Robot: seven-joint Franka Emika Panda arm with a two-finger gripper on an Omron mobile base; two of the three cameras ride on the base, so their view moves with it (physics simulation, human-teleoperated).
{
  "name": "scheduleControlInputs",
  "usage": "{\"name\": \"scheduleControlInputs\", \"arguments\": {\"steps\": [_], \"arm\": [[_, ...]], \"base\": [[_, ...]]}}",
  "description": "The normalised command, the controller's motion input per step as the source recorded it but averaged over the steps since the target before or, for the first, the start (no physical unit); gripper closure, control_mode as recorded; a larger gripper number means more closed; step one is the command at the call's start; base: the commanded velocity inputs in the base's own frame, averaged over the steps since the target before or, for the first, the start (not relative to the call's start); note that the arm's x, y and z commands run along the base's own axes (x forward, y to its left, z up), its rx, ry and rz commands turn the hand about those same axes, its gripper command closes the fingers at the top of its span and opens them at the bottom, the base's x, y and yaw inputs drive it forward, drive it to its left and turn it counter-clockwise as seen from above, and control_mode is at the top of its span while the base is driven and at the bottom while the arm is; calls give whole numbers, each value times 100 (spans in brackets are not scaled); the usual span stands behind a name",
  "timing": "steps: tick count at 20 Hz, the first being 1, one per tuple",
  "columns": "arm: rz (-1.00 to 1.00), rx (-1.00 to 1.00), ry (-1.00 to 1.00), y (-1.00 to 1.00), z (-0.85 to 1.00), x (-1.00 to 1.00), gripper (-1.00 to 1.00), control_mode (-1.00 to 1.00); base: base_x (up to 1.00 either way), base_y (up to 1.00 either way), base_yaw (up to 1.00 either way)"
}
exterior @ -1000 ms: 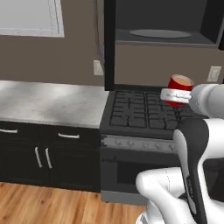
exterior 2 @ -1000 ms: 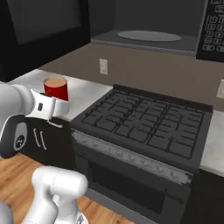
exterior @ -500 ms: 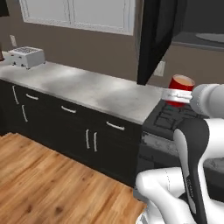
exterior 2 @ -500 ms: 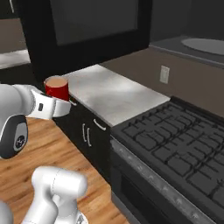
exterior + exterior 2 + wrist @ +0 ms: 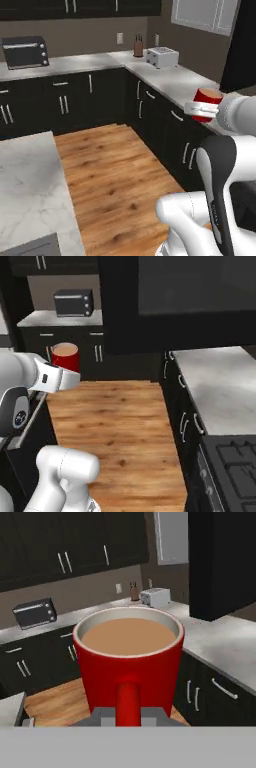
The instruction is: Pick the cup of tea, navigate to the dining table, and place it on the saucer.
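Observation:
The cup of tea [image 5: 207,97] is a glossy red mug of tan liquid, held upright in the air beside the counter run on the right. My gripper [image 5: 200,108] is shut on it low at its side. From the other side the cup of tea [image 5: 65,356] hangs over the wood floor, with the gripper [image 5: 62,379] low on its side. In the hand view the cup of tea [image 5: 129,657] is close, its handle facing the camera between the gripper [image 5: 127,717] tips. The saucer is out of view. A marble slab [image 5: 27,190] lies lower left; whether it is the dining table I cannot tell.
Black cabinets under a grey counter [image 5: 172,80] run along the right and back walls. On them stand a toaster oven [image 5: 25,51], a toaster [image 5: 161,57] and a knife block [image 5: 138,47]. Wood floor [image 5: 115,165] lies between. From the other side a stove [image 5: 235,471] sits at the lower right.
The whole picture has swung from the stove to the kitchen corner and the floor, so the base has turned. The cup stays held in the shut gripper.

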Motion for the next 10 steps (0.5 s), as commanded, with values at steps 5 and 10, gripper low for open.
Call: {"name": "scheduleControlInputs", "arguments": {"steps": [5,10], "arm": [[0,0,0,0,0,0,100,100],[0,0,0,0,0,0,100,100]], "base": [[-32,0,100],[-14,-5,99]]}}
